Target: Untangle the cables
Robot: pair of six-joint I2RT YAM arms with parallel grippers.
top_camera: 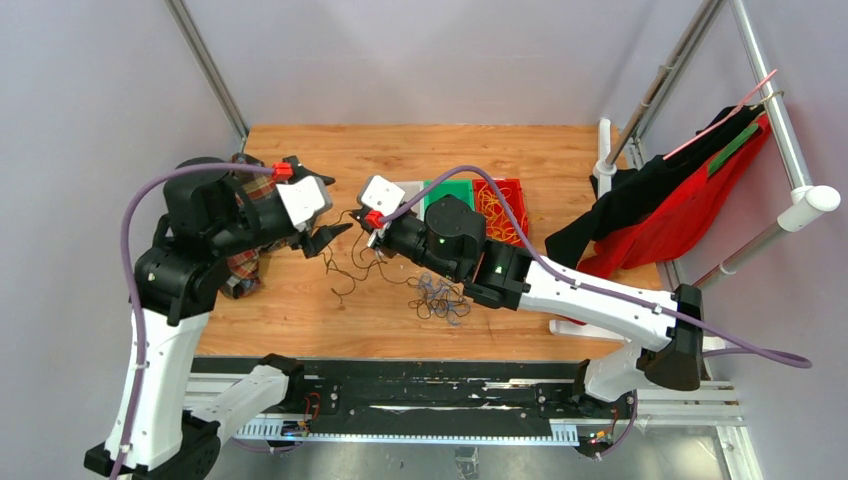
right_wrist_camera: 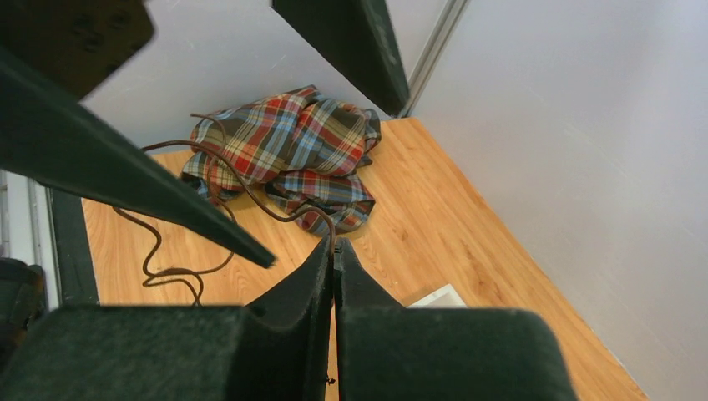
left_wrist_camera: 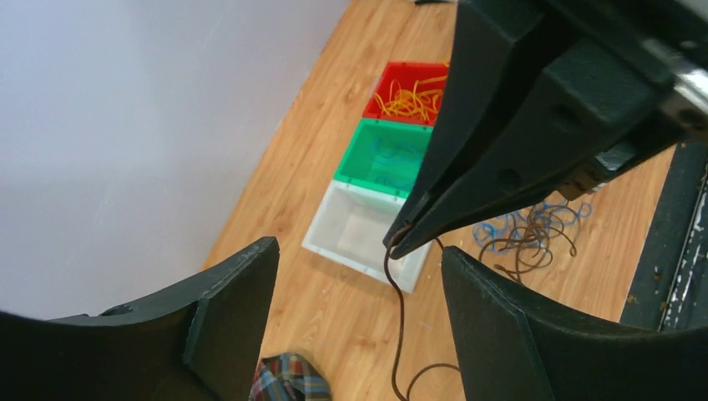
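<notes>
My right pincer (right_wrist_camera: 334, 244) is clamped on one brown cable (left_wrist_camera: 399, 317); my left pincer (top_camera: 338, 234) stands apart facing it. Beyond, the yellow cables (left_wrist_camera: 409, 102) are binned; beneath, a blue-and-brown tangle (left_wrist_camera: 526, 238) is left on the counter (top_camera: 300, 310)

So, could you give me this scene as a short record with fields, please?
right gripper: shut on dark cable
left gripper: open, aimed at the held cable
tangle: blue and dark cables on the table
red bin: holds yellow cables
green bin: between red bin and white bin
plaid cloth: bunched on the table
</notes>
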